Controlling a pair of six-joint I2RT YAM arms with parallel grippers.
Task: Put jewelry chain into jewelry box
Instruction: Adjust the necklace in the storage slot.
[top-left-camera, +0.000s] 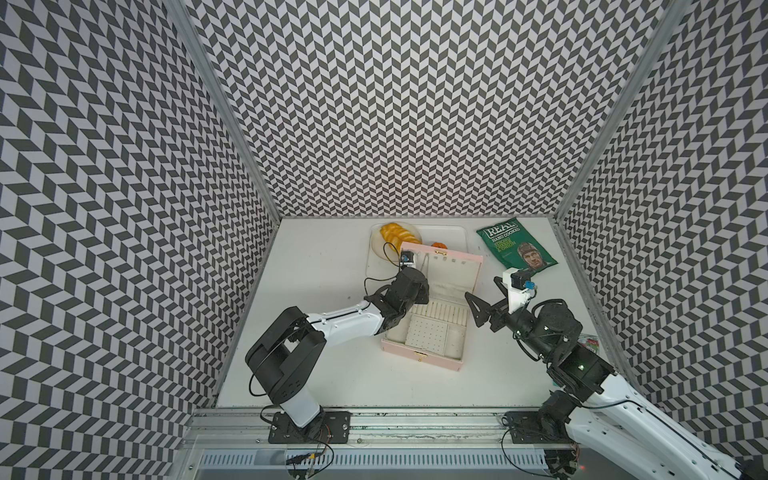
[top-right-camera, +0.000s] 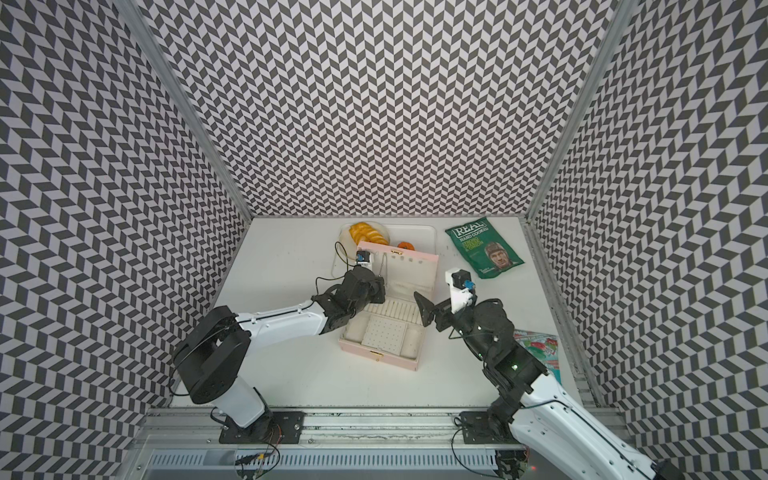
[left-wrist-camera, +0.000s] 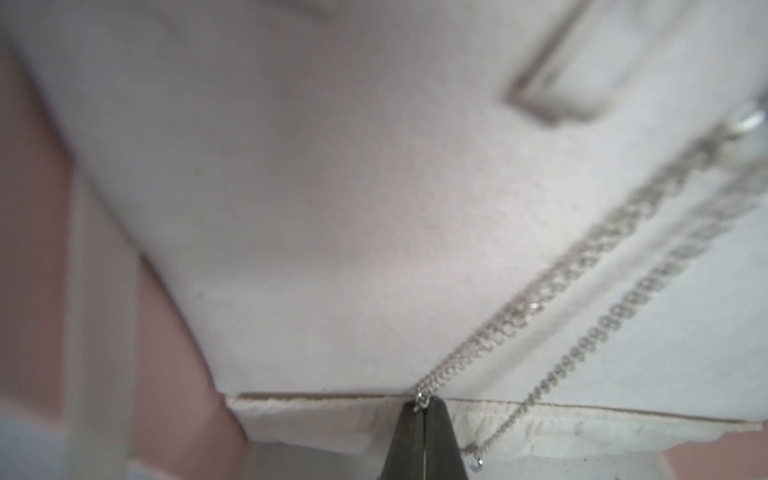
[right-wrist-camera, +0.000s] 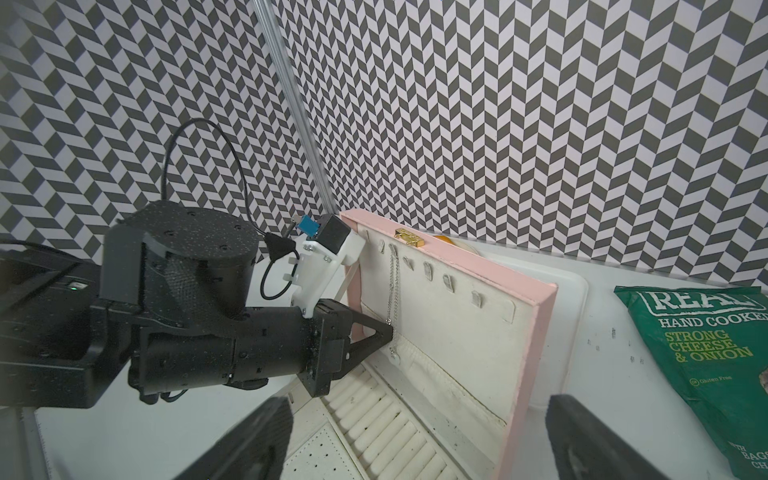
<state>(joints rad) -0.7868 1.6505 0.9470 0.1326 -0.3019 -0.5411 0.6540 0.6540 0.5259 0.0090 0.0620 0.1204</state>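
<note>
Chevron walls (top-left-camera: 415, 104); left pincer (right-wrist-camera: 388, 329) clamped on fine silver jewelry chain (right-wrist-camera: 392, 291) at cream-lined pink jewelry box (right-wrist-camera: 537, 332); right pincer (right-wrist-camera: 417, 403) apart.

A lab cell: chevron-patterned walls (top-left-camera: 415, 104), aluminium mounting rail (top-left-camera: 415, 419).

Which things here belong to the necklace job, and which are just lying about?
Job:
- chain, hanging from a lid hook
- box, open
- left gripper, shut on the chain

Lying about:
- crisp bag
- tray
- yellow food
- colourful packet
</note>
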